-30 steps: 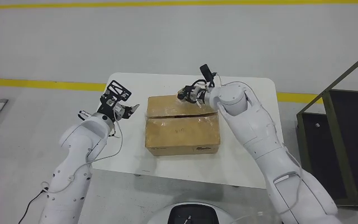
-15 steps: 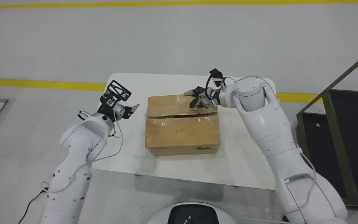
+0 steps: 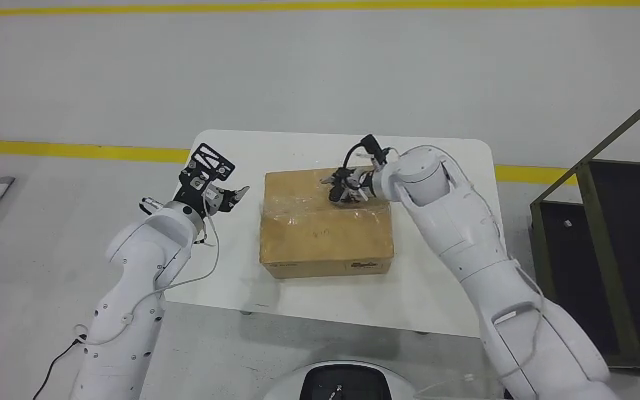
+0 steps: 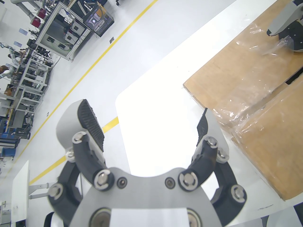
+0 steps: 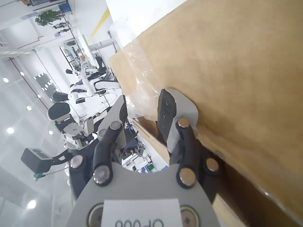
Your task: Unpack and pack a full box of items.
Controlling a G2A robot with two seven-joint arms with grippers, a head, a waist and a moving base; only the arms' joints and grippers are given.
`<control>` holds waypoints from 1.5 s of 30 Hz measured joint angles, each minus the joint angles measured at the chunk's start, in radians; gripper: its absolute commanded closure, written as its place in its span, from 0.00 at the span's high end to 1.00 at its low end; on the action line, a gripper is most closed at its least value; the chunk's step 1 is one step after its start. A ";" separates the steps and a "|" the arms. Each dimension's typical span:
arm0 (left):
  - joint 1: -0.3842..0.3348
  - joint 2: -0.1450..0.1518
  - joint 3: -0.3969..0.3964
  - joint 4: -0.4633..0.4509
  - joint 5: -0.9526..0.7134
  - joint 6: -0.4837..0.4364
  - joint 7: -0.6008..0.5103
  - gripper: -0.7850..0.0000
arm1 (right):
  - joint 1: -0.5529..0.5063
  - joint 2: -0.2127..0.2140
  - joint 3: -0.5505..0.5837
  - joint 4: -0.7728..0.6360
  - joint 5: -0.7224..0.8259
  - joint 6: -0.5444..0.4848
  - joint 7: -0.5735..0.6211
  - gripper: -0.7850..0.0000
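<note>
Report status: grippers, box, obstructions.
Left gripper open, beside box. Right gripper open, astride loose tape on box top. Flaps down. Nothing blocking.

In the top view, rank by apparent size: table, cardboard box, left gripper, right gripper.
1. table
2. cardboard box
3. left gripper and right gripper: these look about alike, too close to rank.
</note>
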 measured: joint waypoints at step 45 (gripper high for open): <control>0.011 0.001 0.013 0.003 0.010 0.023 0.011 1.00 | -0.263 0.017 0.054 -0.535 -0.323 -0.008 -0.396 0.00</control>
